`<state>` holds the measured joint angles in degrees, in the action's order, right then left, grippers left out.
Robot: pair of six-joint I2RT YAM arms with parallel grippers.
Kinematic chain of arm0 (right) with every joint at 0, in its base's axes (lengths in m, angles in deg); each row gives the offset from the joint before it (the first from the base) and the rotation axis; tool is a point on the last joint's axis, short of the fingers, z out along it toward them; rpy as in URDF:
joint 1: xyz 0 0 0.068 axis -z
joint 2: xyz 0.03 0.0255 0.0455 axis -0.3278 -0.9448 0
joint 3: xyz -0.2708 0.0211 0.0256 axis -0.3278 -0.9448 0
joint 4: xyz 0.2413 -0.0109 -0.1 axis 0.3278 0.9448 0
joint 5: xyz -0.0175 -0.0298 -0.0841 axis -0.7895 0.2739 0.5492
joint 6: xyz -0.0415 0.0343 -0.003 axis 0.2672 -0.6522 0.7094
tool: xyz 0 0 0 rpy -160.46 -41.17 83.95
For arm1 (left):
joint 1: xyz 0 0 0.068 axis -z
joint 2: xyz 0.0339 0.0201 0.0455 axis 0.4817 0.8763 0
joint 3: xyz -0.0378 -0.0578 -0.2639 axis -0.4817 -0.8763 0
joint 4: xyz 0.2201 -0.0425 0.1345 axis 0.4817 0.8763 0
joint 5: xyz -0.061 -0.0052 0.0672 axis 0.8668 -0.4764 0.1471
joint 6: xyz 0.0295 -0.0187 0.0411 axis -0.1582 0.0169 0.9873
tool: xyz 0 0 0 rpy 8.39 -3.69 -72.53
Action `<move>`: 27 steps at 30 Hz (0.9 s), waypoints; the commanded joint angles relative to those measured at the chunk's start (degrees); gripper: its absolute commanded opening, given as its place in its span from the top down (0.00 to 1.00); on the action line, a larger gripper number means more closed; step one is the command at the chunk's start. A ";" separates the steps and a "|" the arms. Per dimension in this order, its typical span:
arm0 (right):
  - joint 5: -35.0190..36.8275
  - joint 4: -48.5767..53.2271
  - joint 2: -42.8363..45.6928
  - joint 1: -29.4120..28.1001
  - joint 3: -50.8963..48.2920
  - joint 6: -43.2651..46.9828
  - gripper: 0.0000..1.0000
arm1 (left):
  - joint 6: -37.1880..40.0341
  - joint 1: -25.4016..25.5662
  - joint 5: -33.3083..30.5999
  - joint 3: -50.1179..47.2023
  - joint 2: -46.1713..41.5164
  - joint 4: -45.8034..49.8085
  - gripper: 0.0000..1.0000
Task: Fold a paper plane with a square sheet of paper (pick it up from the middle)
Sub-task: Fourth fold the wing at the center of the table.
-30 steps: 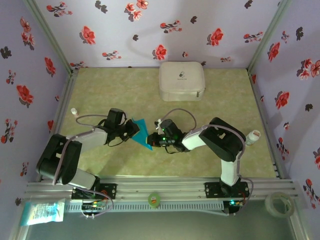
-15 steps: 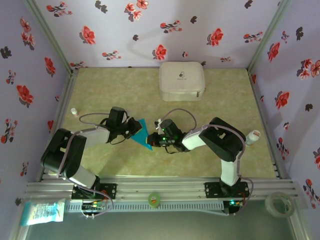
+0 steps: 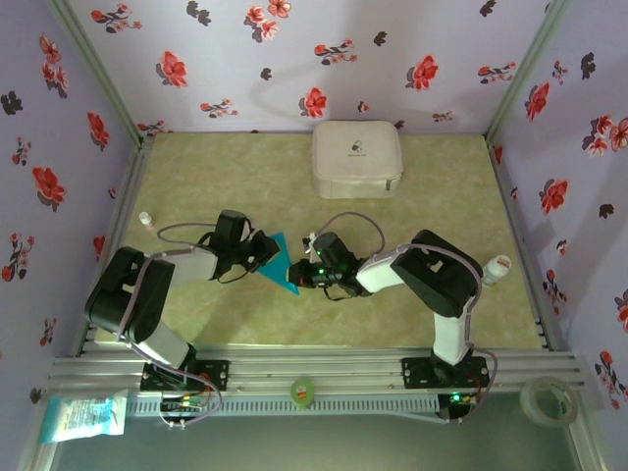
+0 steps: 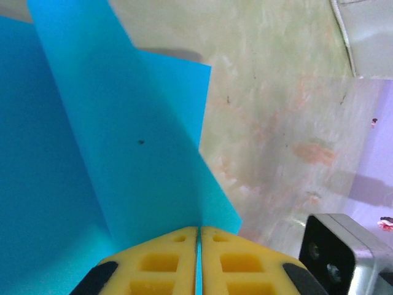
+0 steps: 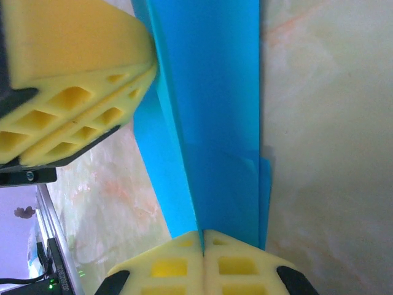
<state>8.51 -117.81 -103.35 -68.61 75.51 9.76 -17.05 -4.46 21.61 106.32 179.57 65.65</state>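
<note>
Both left gripper (image 3: 261, 252) and right gripper (image 3: 300, 278) stay clamped on the paper (image 3: 280, 263), well apart from the white case (image 3: 357, 157); left elbow shifted, fold unfinished.

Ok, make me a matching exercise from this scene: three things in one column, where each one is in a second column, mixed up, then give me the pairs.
Things:
1. blue paper
2. white case
3. tape roll

Places:
A. in front of the rail, at the near right corner
B. far side of the table, by the back wall
C. pinched between the left gripper and the right gripper

Pairs: 1-C; 2-B; 3-A
</note>
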 commanded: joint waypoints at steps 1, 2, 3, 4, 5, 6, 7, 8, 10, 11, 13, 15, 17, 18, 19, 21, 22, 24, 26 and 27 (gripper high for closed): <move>0.68 5.78 -1.18 0.61 0.16 1.11 0.97 | -0.50 -0.37 1.04 -0.60 -1.85 -2.44 0.90; 0.71 5.88 -1.21 0.67 0.28 1.13 0.97 | -0.44 -0.43 1.07 -0.59 -1.56 -2.42 0.90; 0.74 6.12 -1.20 0.69 0.39 1.11 0.97 | -0.46 -0.41 1.10 -0.60 -1.04 -2.57 0.90; 0.79 6.37 -1.15 0.69 0.47 1.13 0.98 | -0.54 -0.41 1.23 -0.64 -0.52 -3.05 0.90; 0.70 6.52 -1.31 0.69 0.49 1.17 0.98 | -0.65 -0.42 1.42 -0.68 -0.06 -3.56 0.90; 0.78 6.89 -1.31 0.78 0.62 1.20 0.98 | -0.91 -0.41 1.51 -0.68 0.35 -4.00 0.90; 0.94 7.18 -1.21 0.82 0.63 1.20 0.98 | -1.01 -0.43 1.47 -0.59 0.67 -4.19 0.90; 1.00 7.29 -1.24 0.85 0.62 1.26 0.97 | -1.02 -0.41 1.50 -0.44 0.93 -4.11 0.90; 1.05 7.60 -1.28 0.78 0.66 1.28 0.97 | -0.95 -0.43 1.26 -0.18 1.52 -3.76 0.90; 1.00 7.82 -1.39 0.79 0.62 1.28 0.97 | -0.89 -0.43 1.32 -0.01 1.74 -3.63 0.90; 1.09 8.25 -1.32 0.96 0.75 1.36 0.97 | -0.71 -0.38 0.91 0.20 2.15 -3.06 0.90; 1.14 8.46 -1.32 0.88 0.71 1.37 0.97 | -0.60 -0.41 0.59 0.20 2.49 -2.79 0.91; 1.22 8.84 -1.33 0.92 0.81 1.46 0.96 | -0.53 -0.40 0.54 0.37 2.84 -2.79 0.91; 1.23 8.98 -1.32 0.96 0.88 1.54 0.96 | -0.43 -0.43 0.52 0.53 2.97 -2.72 0.91; 1.19 9.26 -1.35 0.91 0.99 1.62 0.96 | -0.31 -0.43 0.44 0.63 3.13 -2.63 0.91; 1.08 9.55 -1.39 0.88 1.14 1.72 0.96 | -0.07 -0.43 0.07 0.90 3.31 -1.95 0.91; 1.11 9.71 -1.38 1.04 1.23 1.75 0.97 | -0.01 -0.38 -0.07 1.06 3.40 -1.47 0.91; 1.22 10.32 -1.40 0.97 1.33 1.90 0.96 | 0.22 -0.43 -0.16 1.34 3.73 -1.04 0.91; 1.08 10.65 -1.46 1.13 1.49 1.89 0.96 | 0.39 -0.40 -0.16 1.48 4.03 -0.86 0.91; 1.13 10.47 -1.48 1.12 1.41 1.90 0.96 | 0.34 -0.43 -0.10 1.60 4.17 -0.85 0.91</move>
<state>7.86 -113.75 -103.35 -68.28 77.28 10.20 -17.38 -4.46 22.02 106.51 182.81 63.44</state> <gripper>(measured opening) 0.046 0.091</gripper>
